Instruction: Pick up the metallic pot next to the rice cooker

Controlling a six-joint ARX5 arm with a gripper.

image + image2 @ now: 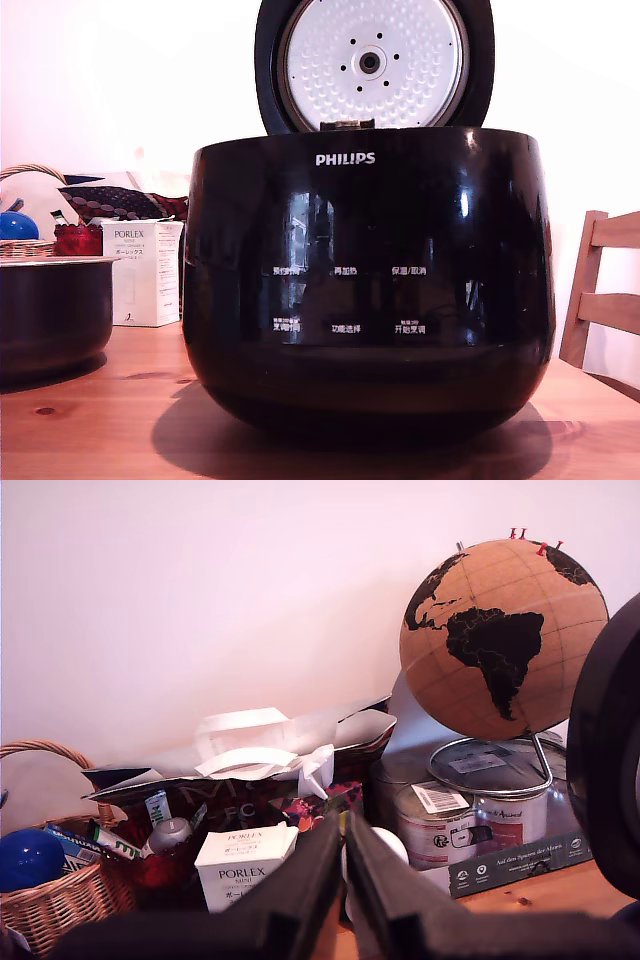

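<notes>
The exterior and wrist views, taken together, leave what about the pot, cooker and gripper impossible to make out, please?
- Metallic pot: the exterior view's left edge cuts it off; absent from the wrist view.
- Rice cooker: its interior is hidden behind its own front wall in the exterior view.
- Gripper: absent from the exterior view, so its place relative to the pot is unknown.
- Wicker basket: partly cropped in both views.

rice cooker (368, 290): glossy black, white PHILIPS mark and white button labels, lid plate silver, dimpled. metallic pot (52, 312) at 9 o'clock of it: dark grey-brown, lighter rim. surface (110, 420): warm brown wood grain. PORLEX box (145, 272): white, dark print. globe (503, 638): tan cork, black continents. basket (55, 905): woven tan wicker. fingers (310, 895): black.
</notes>
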